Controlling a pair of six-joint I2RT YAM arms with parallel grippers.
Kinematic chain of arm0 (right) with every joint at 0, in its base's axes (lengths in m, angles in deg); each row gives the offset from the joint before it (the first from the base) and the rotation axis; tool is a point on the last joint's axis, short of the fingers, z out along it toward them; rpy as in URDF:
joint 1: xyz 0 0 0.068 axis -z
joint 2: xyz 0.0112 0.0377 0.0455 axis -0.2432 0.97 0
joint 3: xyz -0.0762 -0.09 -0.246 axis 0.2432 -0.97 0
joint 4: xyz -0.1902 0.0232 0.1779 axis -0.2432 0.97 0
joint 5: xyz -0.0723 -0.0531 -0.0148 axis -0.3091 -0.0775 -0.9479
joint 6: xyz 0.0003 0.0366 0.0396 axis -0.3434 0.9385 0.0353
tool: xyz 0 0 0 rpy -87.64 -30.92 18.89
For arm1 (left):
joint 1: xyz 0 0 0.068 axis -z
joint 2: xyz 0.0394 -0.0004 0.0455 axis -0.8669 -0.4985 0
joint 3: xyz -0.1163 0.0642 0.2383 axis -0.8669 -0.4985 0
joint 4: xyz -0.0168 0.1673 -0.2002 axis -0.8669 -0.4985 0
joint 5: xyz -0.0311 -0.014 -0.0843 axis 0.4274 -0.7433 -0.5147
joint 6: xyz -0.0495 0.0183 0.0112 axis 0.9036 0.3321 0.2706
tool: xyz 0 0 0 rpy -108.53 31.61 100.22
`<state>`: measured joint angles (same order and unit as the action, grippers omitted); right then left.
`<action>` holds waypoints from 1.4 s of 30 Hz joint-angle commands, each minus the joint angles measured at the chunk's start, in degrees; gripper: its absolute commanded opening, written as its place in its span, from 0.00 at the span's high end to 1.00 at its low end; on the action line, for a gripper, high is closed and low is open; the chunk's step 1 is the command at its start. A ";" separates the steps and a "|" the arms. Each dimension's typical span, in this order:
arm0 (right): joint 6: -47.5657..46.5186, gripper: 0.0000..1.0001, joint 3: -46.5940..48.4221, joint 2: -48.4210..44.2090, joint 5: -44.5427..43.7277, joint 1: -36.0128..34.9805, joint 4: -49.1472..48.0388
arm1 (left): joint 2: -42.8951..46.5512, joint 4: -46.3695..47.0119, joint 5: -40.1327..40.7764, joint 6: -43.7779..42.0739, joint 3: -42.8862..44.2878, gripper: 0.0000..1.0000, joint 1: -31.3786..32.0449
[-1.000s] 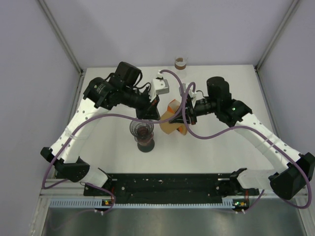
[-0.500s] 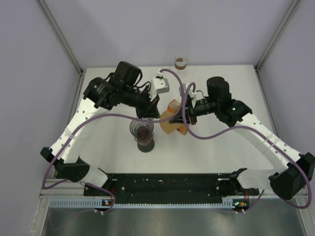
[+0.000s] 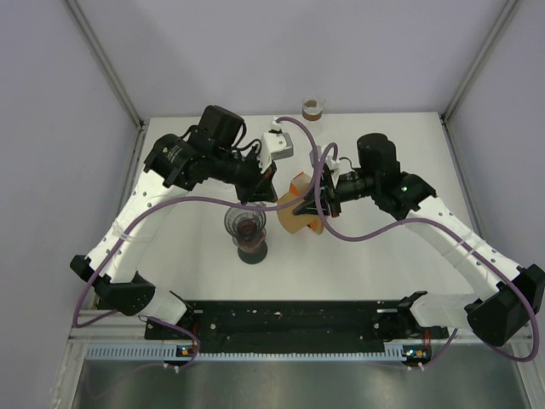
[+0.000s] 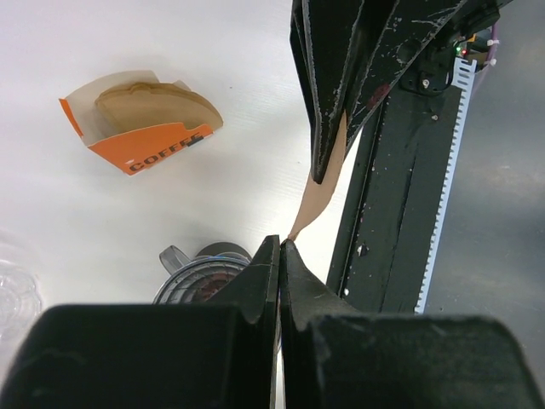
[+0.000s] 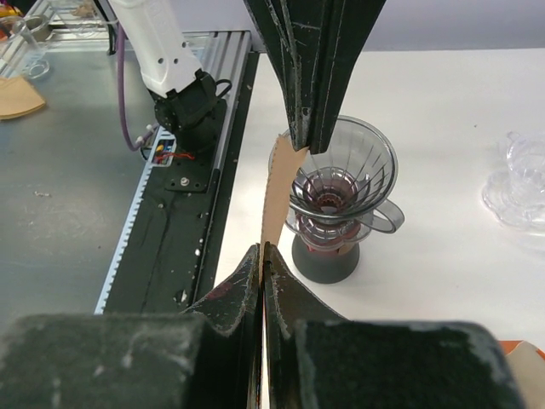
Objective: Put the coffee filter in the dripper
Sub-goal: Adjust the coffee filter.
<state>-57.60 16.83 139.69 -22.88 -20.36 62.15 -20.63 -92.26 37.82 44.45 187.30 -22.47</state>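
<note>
From above, my left gripper (image 3: 271, 188) and my right gripper (image 3: 306, 204) meet tip to tip over the middle of the white table (image 3: 383, 256). They are just behind the clear glass cone dripper on its dark stand (image 3: 248, 228). An orange cardboard box of tan paper filters (image 3: 300, 182) lies under my right wrist. What my jaws hold is hard to pick out from this height. A small glass cup with brown contents (image 3: 313, 108) stands well apart at the far edge.

At my left wrist, my left jaws are pressed together on the lower corner of a single brown paper coffee filter (image 4: 318, 194). The sheet rises edge-on to my right jaws, which are closed on its other end, so it hangs between the two grips in the air (not in the dripper). The dripper shows just left of my fingertips. The orange box lies farther off on the table, its filters fanning out of the open end.

At my right wrist, my right jaws are closed narrowly on the near edge of the filter. The paper runs up to my left jaws, also clamped on it. The dripper stands just beyond and to the right of the sheet, apart from it. A clear ribbed glass piece (image 5: 518, 183) sits at the right edge.
</note>
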 commanded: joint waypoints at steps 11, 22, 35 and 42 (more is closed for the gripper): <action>-1.18 1.00 2.58 -0.56 0.40 -0.02 -0.69 | 0.59 -0.24 -7.97 -1.11 -0.37 0.96 0.43; -0.65 1.00 3.10 -0.21 -0.66 -0.02 -0.42 | 2.00 -1.65 -8.76 -3.22 -2.13 0.85 0.43; -0.65 1.00 3.37 -0.03 -0.66 -0.02 -0.24 | 1.30 -1.64 -10.60 -2.96 -1.51 0.77 0.69; -0.91 1.00 3.37 -0.12 -0.66 0.07 0.11 | 1.56 -2.35 -8.94 -4.18 -1.34 1.00 0.87</action>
<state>-57.56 16.89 139.69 -24.03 -20.36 62.45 -20.61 -94.51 29.01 41.61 185.22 -21.88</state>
